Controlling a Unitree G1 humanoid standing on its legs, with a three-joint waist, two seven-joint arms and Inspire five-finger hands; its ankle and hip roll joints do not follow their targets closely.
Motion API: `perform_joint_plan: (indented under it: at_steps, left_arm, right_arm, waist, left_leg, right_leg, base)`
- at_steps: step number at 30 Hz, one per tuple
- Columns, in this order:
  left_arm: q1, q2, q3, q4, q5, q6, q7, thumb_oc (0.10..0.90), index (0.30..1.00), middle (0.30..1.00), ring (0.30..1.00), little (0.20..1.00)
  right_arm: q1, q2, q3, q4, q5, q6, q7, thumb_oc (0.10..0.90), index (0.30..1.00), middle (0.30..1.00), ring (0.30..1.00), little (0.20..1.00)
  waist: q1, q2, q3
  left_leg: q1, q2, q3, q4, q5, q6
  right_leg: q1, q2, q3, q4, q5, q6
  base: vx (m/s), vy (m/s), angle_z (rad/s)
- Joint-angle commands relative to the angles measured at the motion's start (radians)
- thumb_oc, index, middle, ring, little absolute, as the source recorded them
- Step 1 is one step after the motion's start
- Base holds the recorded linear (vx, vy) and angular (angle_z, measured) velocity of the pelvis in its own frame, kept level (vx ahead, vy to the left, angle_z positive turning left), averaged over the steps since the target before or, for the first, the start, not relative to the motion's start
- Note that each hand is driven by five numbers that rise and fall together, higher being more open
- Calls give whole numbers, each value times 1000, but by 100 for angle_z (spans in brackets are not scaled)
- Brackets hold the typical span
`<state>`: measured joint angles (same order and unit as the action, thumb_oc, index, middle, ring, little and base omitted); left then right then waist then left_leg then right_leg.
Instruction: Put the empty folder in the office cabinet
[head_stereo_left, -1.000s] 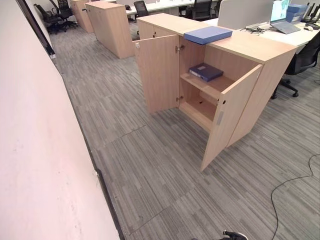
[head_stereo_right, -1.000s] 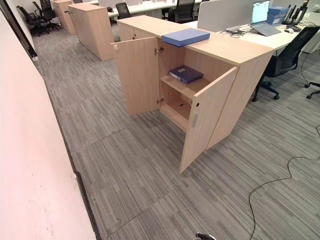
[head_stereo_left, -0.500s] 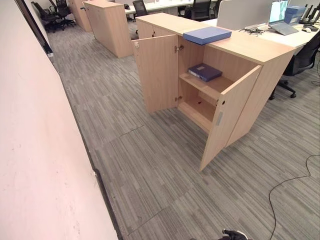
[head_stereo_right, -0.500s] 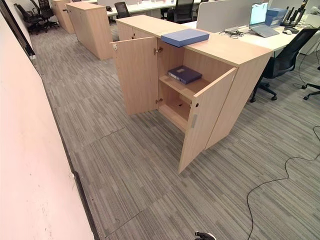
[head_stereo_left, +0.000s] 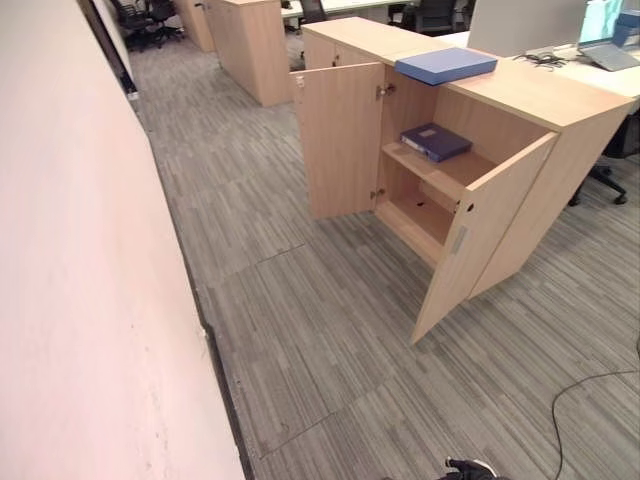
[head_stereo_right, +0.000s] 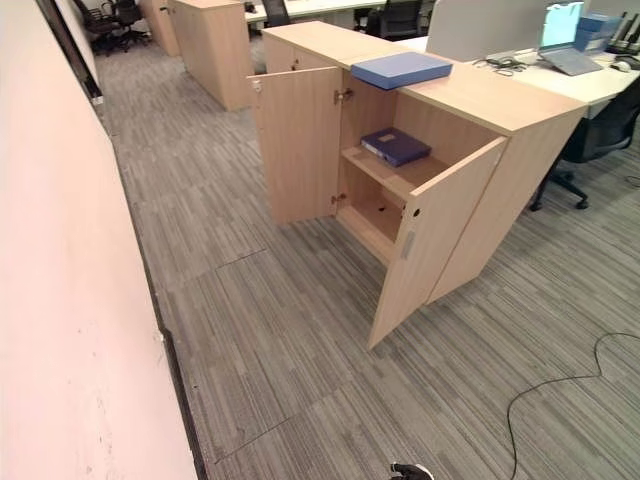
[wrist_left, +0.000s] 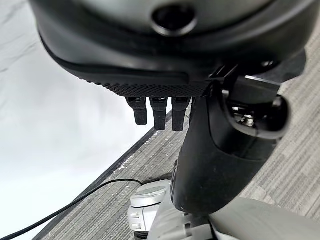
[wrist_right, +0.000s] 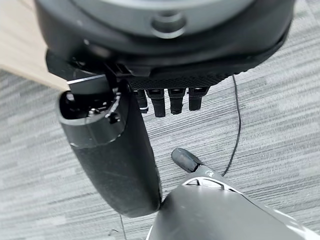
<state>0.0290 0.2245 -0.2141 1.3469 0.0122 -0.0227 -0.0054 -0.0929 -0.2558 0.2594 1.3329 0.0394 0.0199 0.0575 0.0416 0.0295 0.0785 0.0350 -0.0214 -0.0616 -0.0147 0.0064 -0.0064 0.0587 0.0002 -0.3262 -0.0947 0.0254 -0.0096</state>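
Note:
A light wooden office cabinet (head_stereo_left: 545, 105) stands ahead on the grey carpet with both doors swung open, the left door (head_stereo_left: 340, 140) and the right door (head_stereo_left: 485, 235). A light blue folder (head_stereo_left: 445, 65) lies flat on the cabinet's top. A darker blue folder (head_stereo_left: 436, 141) lies on the upper shelf inside. The lower shelf looks bare. My left hand (wrist_left: 165, 55) hangs low over the carpet, its fingers straight and holding nothing. My right hand (wrist_right: 165, 55) hangs the same way, open and empty, far from the cabinet.
A pale wall (head_stereo_left: 80, 280) runs along the left side. A second wooden cabinet (head_stereo_left: 250, 40) stands further back. Behind the open cabinet is a desk with a laptop (head_stereo_right: 570, 60) and a black office chair (head_stereo_right: 600, 130). Open carpet lies between me and the cabinet.
The whole picture has shifted, so the camera has moved; the cabinet now sits further right in view. The folders and doors have not moved.

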Motion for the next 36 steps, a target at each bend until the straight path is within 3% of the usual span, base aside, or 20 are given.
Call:
perform_joint_plan:
  at_steps: [1, 10, 13, 16, 17, 18, 21, 22, 25, 27, 28, 32, 34, 35, 36]
  left_arm:
    - [-47, 18, -15, 63, 26, -1, 7, 800, 900, 900, 900, 900]
    - [-50, 26, 17, 53, -16, -1, 27, 800, 900, 900, 900, 900]
    - [-74, 19, 25, 31, -50, -6, 40, 800, 900, 900, 900, 900]
    - [-77, 12, 34, 16, -77, -10, 42, 800, 900, 900, 900, 900]
    - [-74, 2, 70, -1, -161, -19, 39, 800, 900, 900, 900, 900]
    - [-66, -1, 91, -7, -198, -22, 35, 800, 900, 900, 900, 900]
    - [-41, 3, 124, 2, -207, -15, 31, 800, 900, 900, 900, 900]
    - [-25, 4, 140, 15, -212, -17, 38, 800, 900, 900, 900, 900]
    - [-7, 7, 158, 42, -211, -16, 42, 800, 900, 900, 900, 900]
    - [-4, 7, 164, 48, -211, -15, 41, 800, 900, 900, 900, 900]
    - [20, 0, 193, 70, -215, -13, 39, 800, 900, 900, 900, 900]
    - [33, 2, 201, 78, -198, -10, 39, 800, 900, 900, 900, 900]
    - [33, 10, 201, 73, -184, -12, 43, 800, 900, 900, 900, 900]
    - [33, 10, 201, 73, -185, -12, 43, 800, 900, 900, 900, 900]
    - [28, 20, 203, 58, -190, -13, 44, 800, 900, 900, 900, 900]
  right_arm:
    - [14, -39, 66, 43, -40, 19, 4, 800, 900, 900, 900, 900]
    - [30, -35, 59, 49, -36, 20, -1, 800, 900, 900, 900, 900]
    - [31, -42, 59, 67, -54, 22, -15, 800, 900, 900, 900, 900]
    - [21, -47, 61, 71, -59, 25, -17, 800, 900, 900, 900, 900]
    - [12, -57, 55, 83, -61, 31, -27, 800, 900, 900, 900, 900]
    - [16, -61, 54, 92, -70, 33, -29, 800, 900, 900, 900, 900]
    - [26, -61, 58, 90, -83, 31, -29, 800, 900, 900, 900, 900]
    - [26, -60, 64, 90, -87, 31, -27, 800, 900, 900, 900, 900]
    - [20, -64, 62, 91, -87, 26, -26, 800, 900, 900, 900, 900]
    - [18, -67, 60, 90, -86, 25, -25, 800, 900, 900, 900, 900]
    - [24, -63, 46, 93, -80, 20, -19, 800, 900, 900, 900, 900]
    - [34, -56, 40, 98, -91, 25, -13, 800, 900, 900, 900, 900]
    - [47, -47, 43, 107, -111, 33, -2, 800, 900, 900, 900, 900]
    - [47, -47, 43, 107, -111, 33, -2, 800, 900, 900, 900, 900]
    - [48, -45, 46, 107, -121, 36, 4, 800, 900, 900, 900, 900]
  waist:
    - [18, -50, 10]
    - [19, -55, 21]
    - [23, -63, 76]
    - [30, -62, 98]
    - [41, -64, 121]
    - [51, -60, 127]
    - [75, -69, 135]
    - [81, -73, 134]
    - [86, -73, 135]
    - [89, -71, 134]
    - [95, -48, 104]
    - [107, -36, 68]
    - [118, -40, 41]
    - [118, -40, 40]
    - [123, -49, 27]
  left_leg:
    - [-64, -40, -47, -73, 28, -27]
    - [-55, -33, -62, -73, 14, -23]
    - [-181, -43, -24, 142, -34, -34]
    - [-253, -47, 4, 254, -45, -51]
    - [-336, -27, 34, 349, -16, -61]
    - [-368, -4, 45, 350, 16, -66]
    - [-371, 47, 64, 234, 87, -63]
    - [-378, 93, 74, 120, 121, -78]
    - [-395, 162, 120, -65, 150, -98]
    - [-403, 180, 129, -73, 149, -104]
    - [-393, 206, 147, -73, 164, -112]
    - [-376, 203, 164, -73, 222, -121]
    - [-351, 167, 167, -73, 220, -95]
    - [-351, 167, 167, -73, 221, -95]
    - [-325, 124, 173, -73, 192, -69]
  right_leg:
    - [36, -20, 13, 7, -60, 90]
    - [50, -15, -2, 15, -79, 80]
    - [0, -45, -2, 114, -117, 60]
    - [-9, -54, -4, 134, -133, 46]
    - [-7, -54, -8, 128, -140, 37]
    - [3, -47, -14, 114, -142, 35]
    - [45, -22, -18, 66, -130, 45]
    - [65, -13, -11, 42, -138, 59]
    - [94, -20, 2, 21, -152, 80]
    - [101, -22, 8, 19, -155, 83]
    - [116, -10, 13, 10, -155, 97]
    - [137, -37, 25, 10, -163, 106]
    - [145, -101, 22, 28, -158, 137]
    - [145, -100, 22, 28, -158, 137]
    - [135, -156, 22, 69, -148, 162]
  base:
    - [-18, -25, 7]
    - [19, -49, 6]
    - [-113, -45, 5]
    - [-53, -37, 9]
    - [4, -77, -2]
    - [48, -80, -4]
    - [221, -48, 5]
    - [321, 11, 8]
    - [238, 91, 3]
    - [164, 128, 4]
    - [263, 225, -9]
    - [285, 235, -20]
    - [317, 282, -28]
    - [297, 310, -15]
    - [258, 297, 1]
